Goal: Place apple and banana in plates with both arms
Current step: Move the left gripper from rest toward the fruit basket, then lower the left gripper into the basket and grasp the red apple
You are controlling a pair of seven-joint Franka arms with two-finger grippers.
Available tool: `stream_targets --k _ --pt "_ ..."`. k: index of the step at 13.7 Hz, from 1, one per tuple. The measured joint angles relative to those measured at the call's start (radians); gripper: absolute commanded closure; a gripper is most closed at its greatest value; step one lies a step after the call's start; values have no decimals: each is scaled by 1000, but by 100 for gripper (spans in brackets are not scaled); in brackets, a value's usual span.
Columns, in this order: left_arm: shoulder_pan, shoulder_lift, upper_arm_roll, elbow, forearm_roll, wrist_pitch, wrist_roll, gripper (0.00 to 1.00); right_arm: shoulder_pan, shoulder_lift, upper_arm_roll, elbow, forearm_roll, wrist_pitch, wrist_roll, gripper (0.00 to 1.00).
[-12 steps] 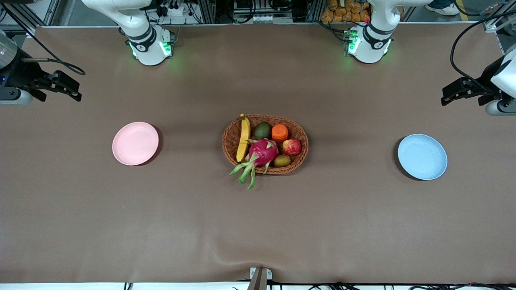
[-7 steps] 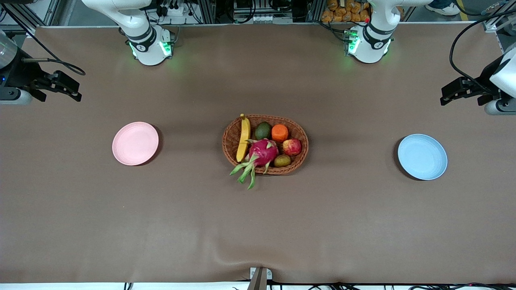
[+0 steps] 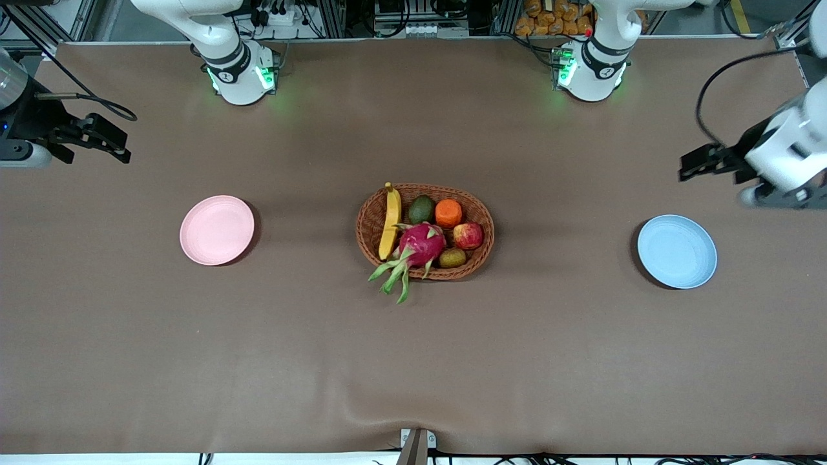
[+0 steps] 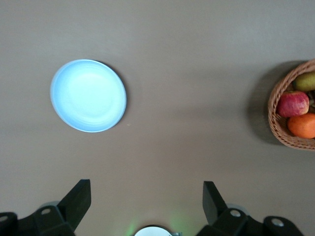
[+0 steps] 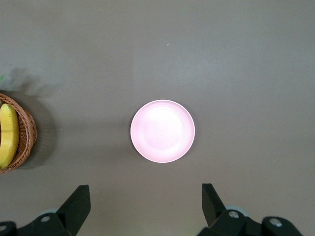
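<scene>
The red apple [image 3: 468, 235] and the yellow banana [image 3: 389, 221] lie in the wicker basket [image 3: 371, 226] at the table's middle. The apple [image 4: 292, 103] shows in the left wrist view, the banana [image 5: 8, 135] in the right wrist view. The pale pink plate [image 3: 217, 230] lies toward the right arm's end, the light blue plate [image 3: 676, 251] toward the left arm's end; both are empty. My left gripper [image 3: 686, 168] is open and empty, high over the bare table beside the blue plate [image 4: 88, 95]. My right gripper [image 3: 115, 148] is open and empty, high over the table's end by the pink plate [image 5: 162, 131].
The basket also holds a magenta dragon fruit [image 3: 417, 248] whose green leaves hang over the rim nearest the camera, an orange fruit [image 3: 448, 212], a dark green avocado [image 3: 421, 209] and a small olive-brown fruit [image 3: 452, 258]. Brown cloth covers the table.
My left arm has moved toward the table's middle and lower in the front view, its gripper now closer to the blue plate. The right arm and the fruit have not moved.
</scene>
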State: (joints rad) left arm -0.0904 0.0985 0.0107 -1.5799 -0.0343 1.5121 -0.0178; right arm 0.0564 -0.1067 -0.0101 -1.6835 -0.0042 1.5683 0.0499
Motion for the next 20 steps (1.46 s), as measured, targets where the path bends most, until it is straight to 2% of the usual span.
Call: stream_targets --k 2,8,12,20 --pt "-46 62 -14 1 -6 51 -14 0 2 0 2 1 0 0 0 0" --pt "-254 187 -31 3 -16 123 -269 0 2 0 2 2 0 1 0 0" --pt "-318 276 -32 11 -85 225 -345 0 2 0 2 4 0 1 0 0" --pt "-399 412 -32 65 -144 319 -473 0 1 0 0 4 0 1 0 0"
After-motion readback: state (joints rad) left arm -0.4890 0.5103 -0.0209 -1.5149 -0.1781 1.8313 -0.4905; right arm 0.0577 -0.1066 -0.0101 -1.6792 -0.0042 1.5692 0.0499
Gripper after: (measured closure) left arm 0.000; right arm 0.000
